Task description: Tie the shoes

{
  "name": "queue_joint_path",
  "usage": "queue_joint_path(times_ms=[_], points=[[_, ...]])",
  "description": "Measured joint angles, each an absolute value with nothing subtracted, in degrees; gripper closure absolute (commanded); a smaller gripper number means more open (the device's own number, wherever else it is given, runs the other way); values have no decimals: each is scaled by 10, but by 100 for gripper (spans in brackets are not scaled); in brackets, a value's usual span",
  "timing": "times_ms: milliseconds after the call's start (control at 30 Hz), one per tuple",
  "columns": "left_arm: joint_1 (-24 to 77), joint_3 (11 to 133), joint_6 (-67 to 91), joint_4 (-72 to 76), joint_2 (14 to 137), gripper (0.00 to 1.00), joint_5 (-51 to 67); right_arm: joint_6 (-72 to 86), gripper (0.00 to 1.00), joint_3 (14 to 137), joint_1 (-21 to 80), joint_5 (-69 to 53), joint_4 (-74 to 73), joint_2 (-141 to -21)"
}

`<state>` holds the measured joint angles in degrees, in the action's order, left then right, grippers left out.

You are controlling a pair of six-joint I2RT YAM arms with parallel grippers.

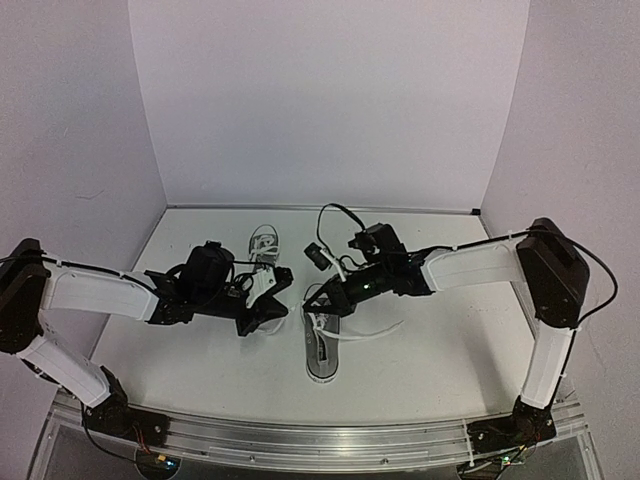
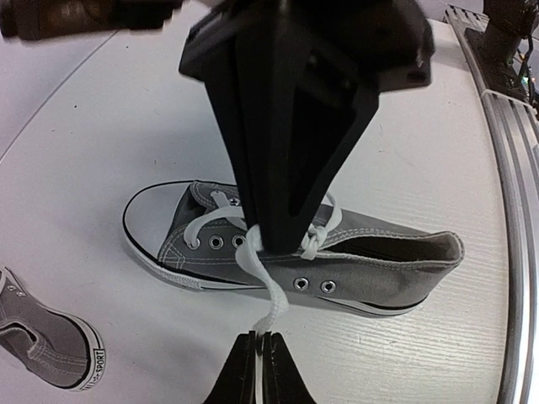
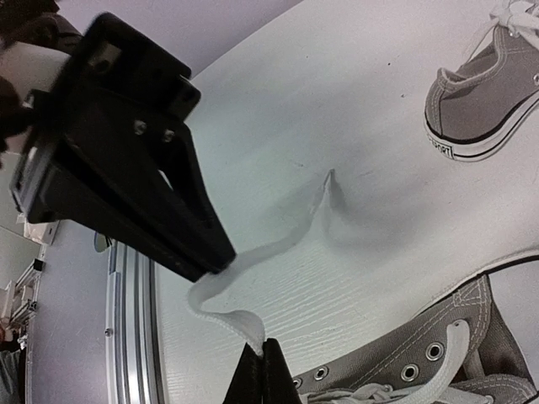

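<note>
One grey sneaker (image 1: pixel 323 352) with white laces lies in the middle of the table, between my two grippers. It also shows in the left wrist view (image 2: pixel 370 257) and the right wrist view (image 3: pixel 438 358). My left gripper (image 1: pixel 262 322) is shut on a white lace (image 2: pixel 271 296) that runs from the shoe's eyelets to my fingertips (image 2: pixel 258 358). My right gripper (image 1: pixel 314 300) hovers over the shoe's laces and is shut on the same lace, while the other lace (image 3: pixel 253 257) lies loose on the table. The second sneaker (image 1: pixel 263 243) sits farther back, partly hidden behind my left arm.
The second sneaker shows at the lower left of the left wrist view (image 2: pixel 46 341) and the upper right of the right wrist view (image 3: pixel 484 105). A metal rail (image 1: pixel 320 440) runs along the table's near edge. White walls enclose the back and sides.
</note>
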<state>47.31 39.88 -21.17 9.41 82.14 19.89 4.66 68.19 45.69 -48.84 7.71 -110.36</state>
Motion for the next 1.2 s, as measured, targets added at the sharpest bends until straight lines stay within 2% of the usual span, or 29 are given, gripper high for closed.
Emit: queue_joint_path(times_ms=[233, 500, 867, 1200], points=[[474, 397, -192, 128, 866, 71, 200, 53, 100, 658, 457, -465, 78, -1047], [477, 376, -138, 229, 875, 45, 212, 62, 100, 625, 457, -447, 79, -1039], [516, 374, -93, 316, 948, 53, 215, 86, 100, 605, 453, -417, 89, -1029], [552, 409, -91, 352, 1007, 67, 172, 105, 100, 589, 445, -401, 100, -1018]])
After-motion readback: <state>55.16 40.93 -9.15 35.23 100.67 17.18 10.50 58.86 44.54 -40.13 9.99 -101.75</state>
